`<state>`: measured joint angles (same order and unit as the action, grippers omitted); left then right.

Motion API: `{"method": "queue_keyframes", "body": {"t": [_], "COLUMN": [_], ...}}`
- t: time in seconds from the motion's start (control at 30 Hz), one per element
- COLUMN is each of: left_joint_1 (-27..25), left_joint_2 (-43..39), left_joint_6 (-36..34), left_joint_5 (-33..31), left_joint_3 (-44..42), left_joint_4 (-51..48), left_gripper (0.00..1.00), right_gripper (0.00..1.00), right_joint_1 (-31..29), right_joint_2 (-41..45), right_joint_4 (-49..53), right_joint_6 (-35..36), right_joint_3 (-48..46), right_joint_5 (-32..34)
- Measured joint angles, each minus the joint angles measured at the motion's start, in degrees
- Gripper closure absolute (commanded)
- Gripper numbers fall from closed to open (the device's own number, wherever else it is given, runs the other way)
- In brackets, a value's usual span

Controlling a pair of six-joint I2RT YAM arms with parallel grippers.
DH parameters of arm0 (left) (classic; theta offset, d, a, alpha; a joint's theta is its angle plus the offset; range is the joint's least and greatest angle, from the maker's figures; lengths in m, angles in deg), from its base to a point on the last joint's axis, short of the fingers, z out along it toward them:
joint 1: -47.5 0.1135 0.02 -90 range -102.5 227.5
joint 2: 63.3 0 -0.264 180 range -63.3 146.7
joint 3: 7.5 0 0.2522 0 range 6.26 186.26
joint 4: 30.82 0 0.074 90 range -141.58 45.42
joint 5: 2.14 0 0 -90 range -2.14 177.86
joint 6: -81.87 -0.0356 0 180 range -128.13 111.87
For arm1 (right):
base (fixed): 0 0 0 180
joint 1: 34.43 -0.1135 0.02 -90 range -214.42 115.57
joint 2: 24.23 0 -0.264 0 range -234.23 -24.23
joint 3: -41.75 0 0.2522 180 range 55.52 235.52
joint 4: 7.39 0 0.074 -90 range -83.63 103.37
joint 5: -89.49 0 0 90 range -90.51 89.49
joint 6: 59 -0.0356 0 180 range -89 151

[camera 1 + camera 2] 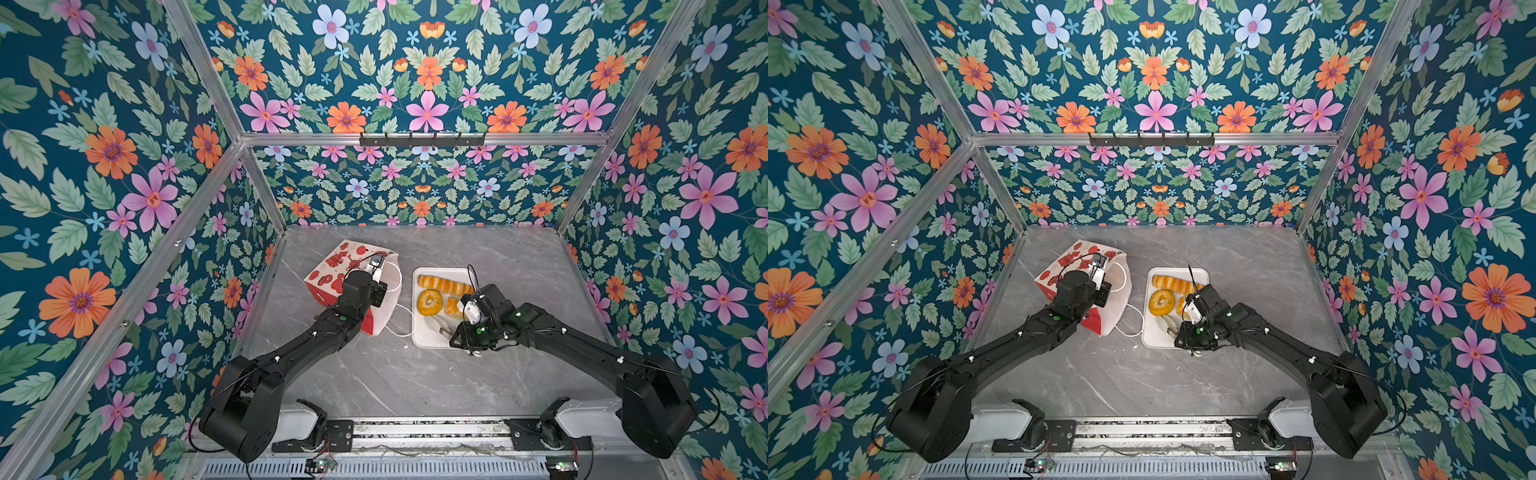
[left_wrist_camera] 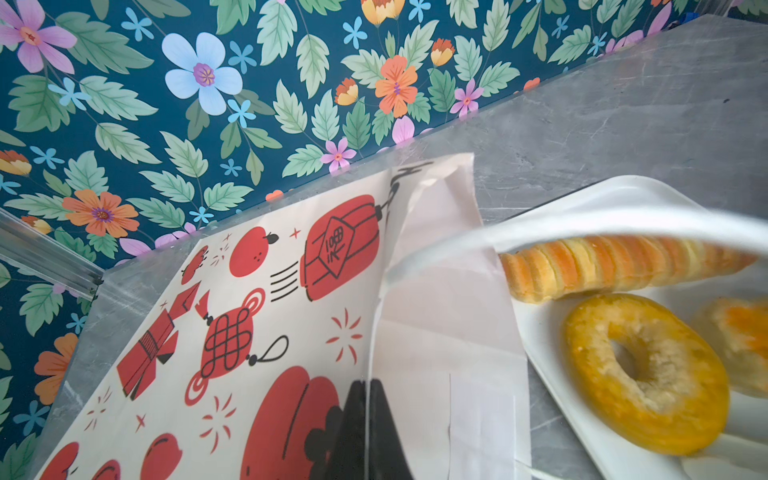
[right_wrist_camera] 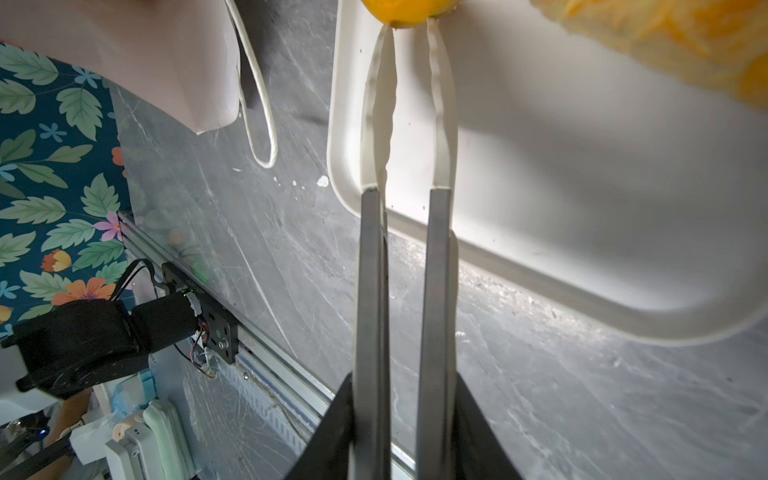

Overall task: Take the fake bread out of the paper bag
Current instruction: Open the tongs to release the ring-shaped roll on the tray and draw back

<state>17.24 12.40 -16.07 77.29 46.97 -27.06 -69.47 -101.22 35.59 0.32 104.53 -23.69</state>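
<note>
The grey marble desk [image 1: 374, 374] is sitting inside flowered walls, and both black arms are reaching in over it from the near edge. The paper bag [image 1: 328, 270] [image 1: 1059, 270] [image 2: 249, 311] is lying on its side on the left part of the desk, printed face up and red base towards the near side. Its mouth is pointing at the white tray [image 1: 424, 336] [image 1: 1152, 336] [image 3: 582, 208] just beside it. From here I am not seeing into the bag.

The fake bread that shows is lying on the tray. The long striped loaf [image 1: 442, 284] [image 1: 1173, 283] [image 2: 602, 266] is stretching across the far end. The ring [image 1: 430, 302] [image 1: 1161, 302] [image 2: 644, 374] is lying just nearer than it. A third yellow piece [image 1: 452, 307] [image 2: 744, 332] is sitting beside the ring, partly hidden under the right arm, so I cannot tell its shape.

The right claw [image 3: 405, 395] is gripping a pair of metal tongs [image 1: 440, 326] [image 1: 1170, 326] [image 3: 370, 291] by their two arms. The white tips are standing apart over the tray and reaching the rim of a yellow piece, seemingly the ring. Whether they are squeezing it I cannot tell.

The left claw [image 2: 368, 386] is pressing together on the edge of the bag's mouth, pinching the paper. One white cord handle [image 1: 399, 324] [image 3: 257, 104] is looping out onto the desk between bag and tray.
</note>
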Motion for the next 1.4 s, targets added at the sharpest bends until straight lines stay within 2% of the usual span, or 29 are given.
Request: {"method": "queue_keyframes", "body": {"t": [0.17, 0.37, 0.53, 0.7, 0.93, 1.17, 1.4], "left_joint_1": [0.0, 0.0, 0.0, 0.0, 0.0, 0.0, 0.0], "left_joint_2": [0.0, 0.26, 0.87, 1.66, 2.43, 2.6, 2.14], "left_joint_6": [0.02, 0.04, 0.2, 0.24, 0.46, 0.55, 0.68], "left_joint_5": [0.11, 0.26, 0.35, 0.7, 1.55, 1.73, 1.75], "left_joint_3": [-0.17, -0.24, -0.26, -0.26, -0.26, -0.26, -0.61], "left_joint_4": [0.02, 0.07, 0.5, 0.94, 1.38, 2.14, 2.12], "left_gripper": [1.0, 1.0, 1.0, 1.0, 1.0, 1.0, 1.0], "right_gripper": [0.67, 0.64, 0.62, 0.62, 0.62, 0.62, 0.63], "right_joint_1": [0.63, 0.79, 0.9, 0.9, 1.62, 6.6, 10.23], "right_joint_2": [-2.82, -0.63, 9.66, 19.3, 24.98, 21.7, 13.84], "right_joint_4": [-1.05, -1.84, -0.13, 6.8, 15.54, 16.81, 11.58], "right_joint_6": [1.51, 2.34, 2.34, 1.44, -0.66, -0.85, 1.42], "right_joint_3": [1.7, 1.49, -1.79, -4.79, -8.28, -8.15, -5.46], "right_joint_5": [1.31, 0.55, -0.9, 0.92, 5.92, 8.81, 8.81]}}
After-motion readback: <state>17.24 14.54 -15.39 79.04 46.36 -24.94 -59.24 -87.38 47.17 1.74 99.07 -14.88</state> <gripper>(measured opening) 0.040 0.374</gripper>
